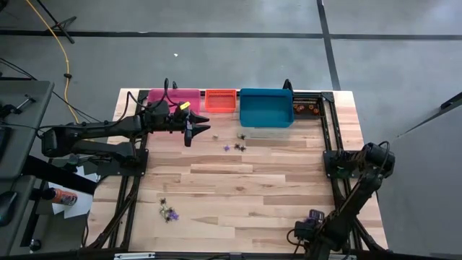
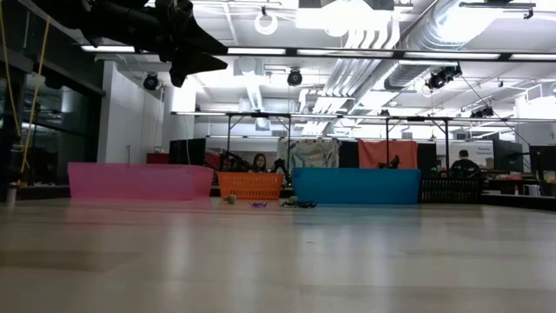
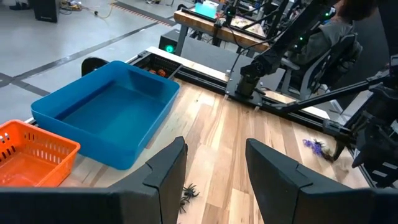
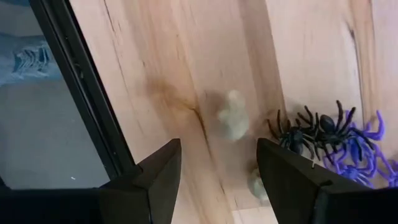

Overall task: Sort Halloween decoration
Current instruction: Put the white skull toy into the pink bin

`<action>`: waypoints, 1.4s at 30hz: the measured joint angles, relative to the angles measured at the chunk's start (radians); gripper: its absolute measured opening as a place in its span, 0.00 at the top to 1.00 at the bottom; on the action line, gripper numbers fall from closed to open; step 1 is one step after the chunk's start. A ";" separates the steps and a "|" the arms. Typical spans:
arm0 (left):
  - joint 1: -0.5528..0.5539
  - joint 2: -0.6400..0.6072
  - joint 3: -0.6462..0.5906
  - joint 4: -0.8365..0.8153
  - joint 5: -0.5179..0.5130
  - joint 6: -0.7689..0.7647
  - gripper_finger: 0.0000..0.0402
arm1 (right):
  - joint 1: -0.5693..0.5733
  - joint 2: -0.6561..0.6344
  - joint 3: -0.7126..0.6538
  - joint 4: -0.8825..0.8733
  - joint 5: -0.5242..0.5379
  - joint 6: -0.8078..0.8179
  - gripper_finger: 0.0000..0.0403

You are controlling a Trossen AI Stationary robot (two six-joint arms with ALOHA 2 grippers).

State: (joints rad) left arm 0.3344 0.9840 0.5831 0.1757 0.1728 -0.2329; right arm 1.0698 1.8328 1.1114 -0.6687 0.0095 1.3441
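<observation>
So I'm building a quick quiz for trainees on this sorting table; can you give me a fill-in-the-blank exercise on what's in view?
1. Between the pink bin and the blue bin stands a smaller bin coloured ____.
2. The left gripper hovers with its fingers ____.
3. In the right wrist view, the black spider lies against a spider coloured ____.
4. The right gripper is over the table's near ____ corner.

Missing words: orange; open; purple; right

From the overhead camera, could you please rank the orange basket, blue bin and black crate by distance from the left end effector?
1. Orange basket, just right of the left end effector, at the far edge.
2. Blue bin, next rightward.
3. Black crate, far right.
</observation>
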 joint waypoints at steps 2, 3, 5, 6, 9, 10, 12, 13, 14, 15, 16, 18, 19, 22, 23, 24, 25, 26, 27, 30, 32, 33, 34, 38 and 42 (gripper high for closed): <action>0.000 0.000 0.000 0.000 0.000 0.000 0.62 | 0.000 0.000 0.000 0.000 0.000 0.000 0.49; 0.000 0.000 0.000 0.000 0.000 0.000 0.62 | 0.000 0.000 0.000 0.000 0.000 0.000 0.49; 0.000 0.000 0.000 0.000 -0.001 0.000 0.62 | 0.000 0.000 0.000 0.000 0.011 -0.001 0.49; 0.000 0.000 0.000 0.000 -0.001 0.000 0.62 | -0.003 0.000 0.000 0.000 0.015 -0.001 0.49; 0.000 0.000 0.000 0.000 -0.001 0.000 0.62 | -0.013 0.000 0.000 0.000 0.016 -0.002 0.49; 0.000 0.000 0.000 0.000 -0.001 -0.001 0.62 | -0.017 0.000 0.000 0.000 0.015 -0.006 0.49; 0.000 0.000 0.000 0.000 -0.001 0.000 0.62 | -0.024 -0.005 0.000 -0.001 0.009 -0.030 0.49; 0.000 0.000 0.000 0.000 -0.001 0.000 0.62 | -0.026 -0.011 0.000 -0.002 0.007 -0.044 0.49; 0.000 0.000 0.000 0.000 -0.002 0.000 0.62 | -0.028 -0.019 0.000 -0.003 0.005 -0.058 0.49; 0.000 0.000 0.000 0.000 -0.002 0.000 0.62 | -0.030 -0.027 0.000 -0.006 0.001 -0.067 0.49; 0.000 0.000 0.000 0.000 -0.002 0.000 0.62 | -0.030 -0.036 0.000 -0.013 0.003 -0.073 0.49; 0.000 0.000 0.000 0.000 -0.002 0.000 0.62 | -0.030 -0.049 0.000 -0.044 0.013 -0.081 0.49; 0.000 0.000 0.000 0.000 -0.002 0.000 0.62 | -0.030 -0.054 0.000 -0.060 0.013 -0.088 0.49; 0.000 0.000 0.000 -0.001 -0.002 0.000 0.62 | -0.034 -0.056 0.000 -0.085 0.016 -0.128 0.49; 0.000 0.000 0.000 -0.001 -0.002 0.000 0.62 | -0.036 -0.056 0.000 -0.081 0.018 -0.152 0.49; 0.000 0.000 0.000 -0.001 -0.002 0.000 0.62 | -0.041 -0.054 0.000 -0.073 0.028 -0.173 0.49; 0.000 0.000 0.000 -0.001 -0.002 -0.001 0.62 | -0.046 -0.053 0.000 -0.065 0.042 -0.189 0.49; 0.000 0.000 0.000 -0.003 -0.002 0.000 0.62 | -0.052 -0.052 0.000 -0.057 0.057 -0.203 0.49; 0.000 0.000 0.000 -0.006 -0.002 0.000 0.62 | -0.059 -0.052 0.000 -0.052 0.075 -0.218 0.49; 0.000 0.000 0.000 -0.013 -0.004 -0.001 0.62 | -0.079 -0.049 0.000 -0.061 0.100 -0.238 0.49; 0.000 0.000 0.000 -0.024 -0.006 -0.001 0.62 | -0.088 -0.042 -0.002 -0.062 0.094 -0.257 0.49; 0.000 0.000 0.000 -0.029 -0.006 -0.001 0.62 | -0.090 -0.037 -0.002 -0.064 0.087 -0.268 0.49; 0.000 0.000 0.000 -0.032 -0.007 -0.001 0.62 | -0.090 -0.032 -0.003 -0.064 0.084 -0.271 0.49; 0.000 0.000 0.000 -0.037 -0.007 -0.001 0.62 | -0.089 -0.018 -0.003 -0.055 0.067 -0.272 0.49; 0.000 0.000 0.000 -0.039 -0.014 0.000 0.62 | -0.088 -0.010 -0.003 -0.053 0.061 -0.272 0.49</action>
State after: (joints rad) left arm 0.3340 0.9840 0.5831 0.1368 0.1585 -0.2333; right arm 0.9821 1.8232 1.1088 -0.7219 0.0708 1.0718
